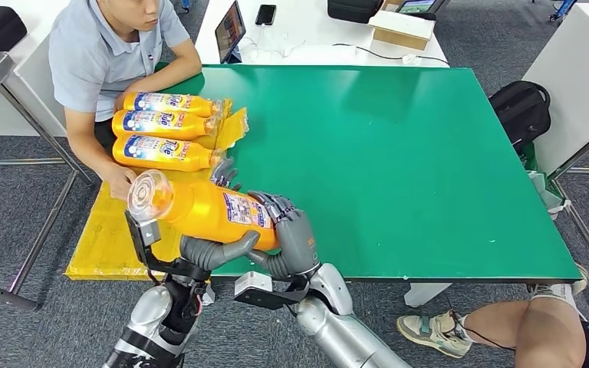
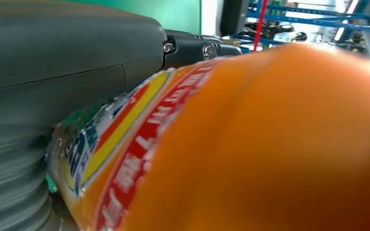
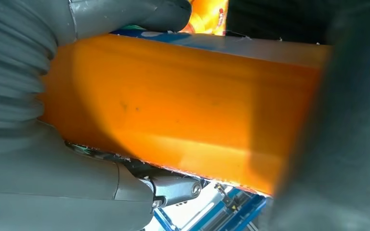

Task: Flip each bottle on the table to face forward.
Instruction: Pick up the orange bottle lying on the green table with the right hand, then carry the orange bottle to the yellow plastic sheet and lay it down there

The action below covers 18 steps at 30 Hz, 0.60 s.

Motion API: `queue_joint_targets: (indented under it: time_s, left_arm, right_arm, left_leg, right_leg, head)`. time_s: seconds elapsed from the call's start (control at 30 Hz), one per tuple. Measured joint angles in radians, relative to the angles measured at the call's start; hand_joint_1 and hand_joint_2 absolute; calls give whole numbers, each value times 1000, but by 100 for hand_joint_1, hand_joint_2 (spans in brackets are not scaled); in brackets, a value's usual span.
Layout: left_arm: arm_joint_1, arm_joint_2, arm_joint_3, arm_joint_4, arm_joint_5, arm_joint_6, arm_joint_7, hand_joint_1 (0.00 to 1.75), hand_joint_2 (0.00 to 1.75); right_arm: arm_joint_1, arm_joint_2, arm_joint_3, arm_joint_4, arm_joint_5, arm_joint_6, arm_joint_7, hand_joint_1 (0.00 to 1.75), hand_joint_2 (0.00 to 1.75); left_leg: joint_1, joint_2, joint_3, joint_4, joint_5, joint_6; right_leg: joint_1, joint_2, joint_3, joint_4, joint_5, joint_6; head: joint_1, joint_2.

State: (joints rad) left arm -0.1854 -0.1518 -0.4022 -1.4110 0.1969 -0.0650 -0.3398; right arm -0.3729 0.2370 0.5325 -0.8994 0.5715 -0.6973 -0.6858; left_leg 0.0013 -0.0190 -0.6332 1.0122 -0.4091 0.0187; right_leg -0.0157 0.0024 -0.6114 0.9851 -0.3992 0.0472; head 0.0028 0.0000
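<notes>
Partly hidden bottle (image 1: 199,208) behind hands

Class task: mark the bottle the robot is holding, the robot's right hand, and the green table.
held bottle (image 1: 199,208), head view, on the orange body beside the label.
right hand (image 1: 295,239), head view, on the back of the hand.
green table (image 1: 399,169), head view, on the bare top.

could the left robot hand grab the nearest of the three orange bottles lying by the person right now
Probably not: the left robot hand already grips the lifted orange plastic bottle together with the right robot hand. The nearest lying orange bottle sits just beyond, unobstructed otherwise.
</notes>
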Motion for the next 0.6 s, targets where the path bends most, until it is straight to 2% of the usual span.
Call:
queue_joint_targets:
  time_s: [0.03,0.07,0.1,0.13,0.17,0.27,0.6]
  left_arm:
    - [-1,0,0,7,0,3,-2,91,175]
    - [-2,0,-1,11,0,5,-5,134,175]
    - [-2,0,-1,13,0,7,-7,170,175]
    - [-3,1,-1,14,0,7,-9,175,175]
    - [-5,2,-1,16,1,6,-8,175,175]
    - [-8,8,0,19,9,-6,-8,175,175]
    - [-10,23,21,24,43,-34,-9,175,175]
  right_arm:
    - [-1,2,3,5,-6,0,1,122,175]
    - [-2,4,7,10,-13,0,2,80,175]
    - [-5,5,11,17,-20,2,2,42,175]
    - [-8,7,17,26,-26,5,2,9,175]
    - [-12,9,25,37,-30,12,1,0,131]
    - [-21,21,52,73,-39,39,-2,0,0]
    - [-49,35,77,137,-40,48,-10,0,0]
  left_leg:
    - [0,0,0,0,0,0]
    - [0,0,0,0,0,0]
    - [0,0,0,0,0,0]
    - [0,0,0,0,0,0]
    - [0,0,0,0,0,0]
    - [0,0,0,0,0,0]
    - [0,0,0,0,0,0]
  right_leg:
    - [0,0,0,0,0,0]
    - [0,0,0,0,0,0]
    - [0,0,0,0,0,0]
    - [0,0,0,0,0,0]
    - [0,0,0,0,0,0]
    - [0,0,0,0,0,0]
    - [0,0,-1,0,0,0]
  head:
    - [0,0]
    - [0,0]
    - [0,0]
    - [0,0]
    - [0,0]
    - [0,0]
    - [0,0]
